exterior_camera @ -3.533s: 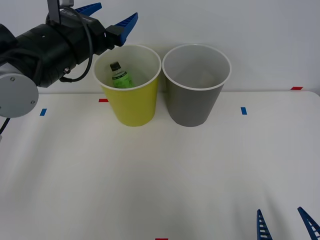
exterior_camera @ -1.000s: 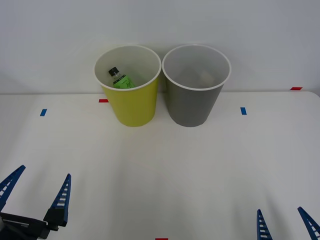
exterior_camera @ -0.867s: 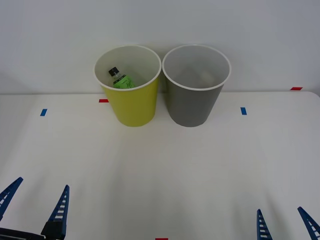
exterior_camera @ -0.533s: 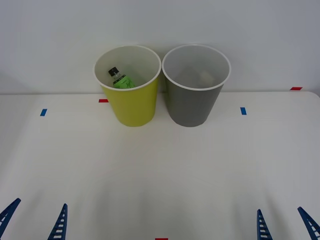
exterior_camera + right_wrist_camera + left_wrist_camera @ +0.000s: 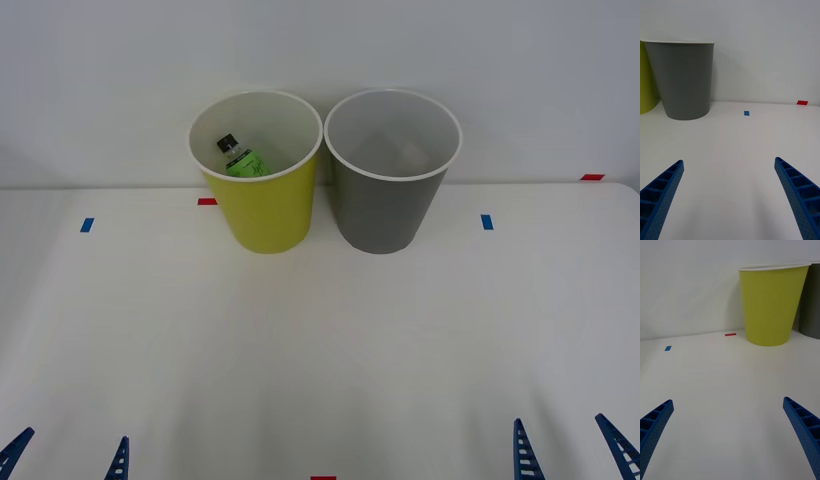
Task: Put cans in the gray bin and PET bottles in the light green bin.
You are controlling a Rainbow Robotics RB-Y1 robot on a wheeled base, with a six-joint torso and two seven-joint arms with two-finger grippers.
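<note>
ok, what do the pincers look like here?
Both pincers, left and right, have two bright blue plastic fingers, long and tapering to a point. Their sides are ribbed with open rectangular cells, like a ladder. No cables or markings are visible.

Bright even light, soft shadows, sharp

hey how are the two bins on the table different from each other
The light green bin is lime outside and white inside; the gray bin is dark gray outside and gray inside. The light green bin holds a PET bottle with a green label and black cap; no bottle shows in the gray bin. Both are round, tapered, upright, similar in size, side by side.
</note>
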